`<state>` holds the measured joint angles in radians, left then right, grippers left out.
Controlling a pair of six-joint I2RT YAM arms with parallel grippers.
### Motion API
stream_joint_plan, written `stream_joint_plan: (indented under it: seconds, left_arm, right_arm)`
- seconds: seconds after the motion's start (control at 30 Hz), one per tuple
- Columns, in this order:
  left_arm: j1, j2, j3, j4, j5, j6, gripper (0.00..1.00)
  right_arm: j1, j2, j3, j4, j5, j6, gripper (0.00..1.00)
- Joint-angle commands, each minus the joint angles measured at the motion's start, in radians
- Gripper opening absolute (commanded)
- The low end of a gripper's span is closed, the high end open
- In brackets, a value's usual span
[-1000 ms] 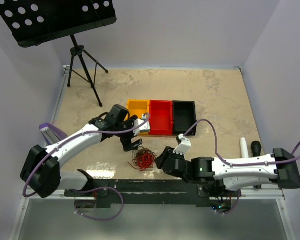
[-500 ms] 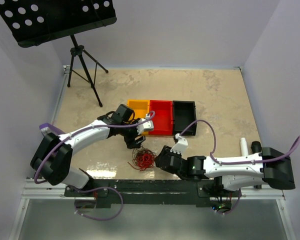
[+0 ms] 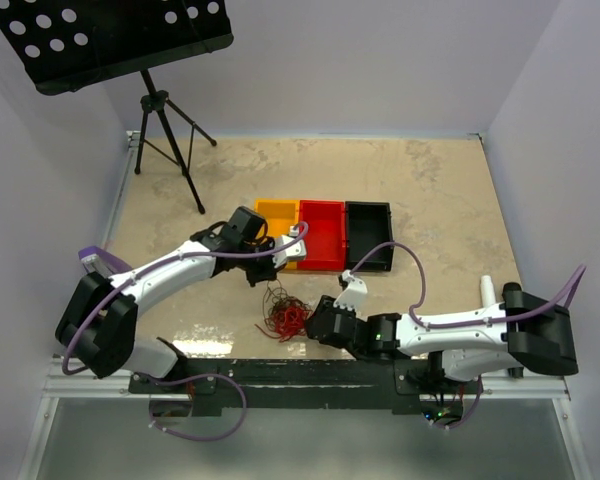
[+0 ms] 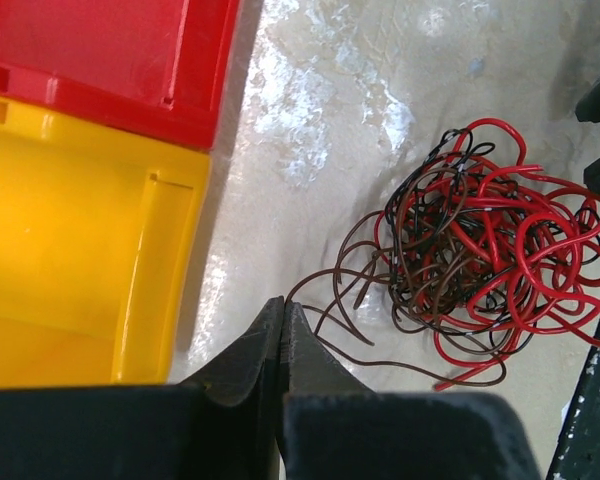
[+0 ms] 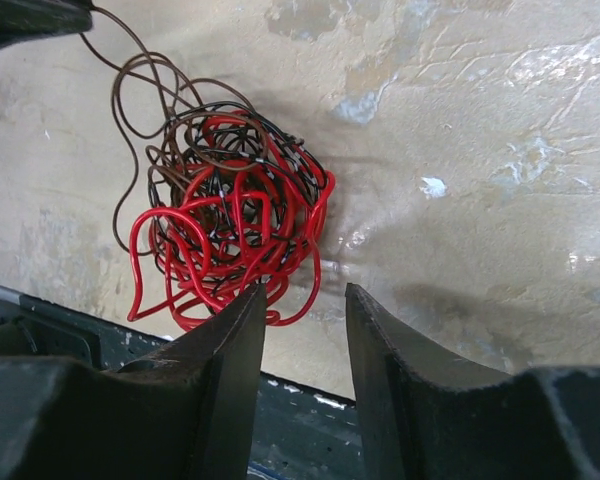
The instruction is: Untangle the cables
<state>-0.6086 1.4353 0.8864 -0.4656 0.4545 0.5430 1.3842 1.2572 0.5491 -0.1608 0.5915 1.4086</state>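
Observation:
The cables [image 3: 287,318] are a tangled ball of red, black and brown wires near the table's front edge. My left gripper [image 3: 268,279] is just behind the ball. Its jaws are shut, with a brown cable [image 4: 320,285] running from the tangle [image 4: 490,250] into the tip of the left gripper [image 4: 283,305]. My right gripper [image 3: 313,325] sits at the ball's right side. In the right wrist view the right gripper [image 5: 305,290] is open; its left finger [image 5: 230,340] touches the edge of the tangle [image 5: 235,230], and only a red loop end lies between the jaws.
Behind the tangle stand three bins in a row: yellow [image 3: 276,203], red [image 3: 322,204] and black [image 3: 368,206]. A music stand's tripod [image 3: 165,130] is at the back left. A white cylinder [image 3: 488,292] lies at the right. The dark front rail [image 5: 40,335] runs close under the tangle.
My left gripper has gone from open to shut, behind the tangle, with a brown strand now drawn out towards it. My right gripper has slid left, closer to the ball.

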Motion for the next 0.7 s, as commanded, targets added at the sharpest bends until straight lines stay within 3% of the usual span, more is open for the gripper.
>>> stream_joint_plan:
  seconds: [0.0,0.67]
  left_arm:
    - [0.009,-0.076,-0.032,0.002,-0.088,0.029,0.0]
    - [0.018,-0.138,-0.113,-0.001,-0.152,0.032,0.0]
  right_arm:
    - [-0.005,0.018,-0.006,0.066,-0.007,-0.013,0.4]
    - [-0.045,0.219,0.127,0.155,-0.032,-0.115,0.37]
